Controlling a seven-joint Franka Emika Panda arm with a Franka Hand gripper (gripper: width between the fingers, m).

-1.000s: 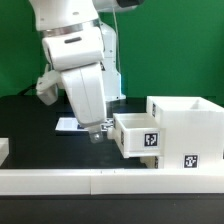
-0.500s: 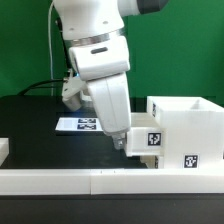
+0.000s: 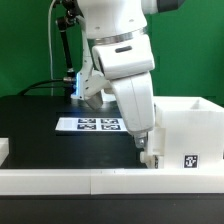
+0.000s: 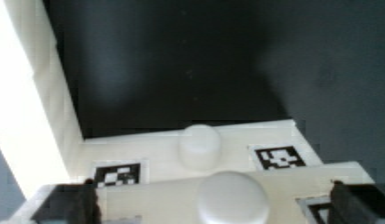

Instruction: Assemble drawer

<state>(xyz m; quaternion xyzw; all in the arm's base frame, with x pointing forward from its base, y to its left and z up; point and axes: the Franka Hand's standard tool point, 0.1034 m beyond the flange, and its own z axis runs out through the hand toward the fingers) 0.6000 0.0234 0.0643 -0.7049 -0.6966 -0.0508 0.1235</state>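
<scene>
Comparing the current exterior view with the two before it, the tray that projected from the shell [image 3: 186,132] toward the exterior view's left a second ago still projects part of the way; half a second ago it was partly in, and now only a sliver of its front shows at the gripper [image 3: 147,146], still standing out from the shell's face; judged from this, one tray is mostly in but still partly open, and that insertion step is close to complete; whether a second tray remains to be fitted cannot be told, as none is visible elsewhere on the table [image 3: 40,130].

The arm has travelled toward the exterior view's right with the tray; it now leans steeply down, wrist angled, fingertips low against the shell's front, just above the border rail [image 3: 60,181]; the marker board [image 3: 92,125] lies behind, well apart from the shell and uncovered.

In the wrist view the fingers [image 4: 61,203] stand wide apart at either side of the frame, with the tray front [image 4: 189,160], its knob [image 4: 199,144] and two tags between them; nothing appears clamped; the contact reads as a push, not a grasp.
</scene>
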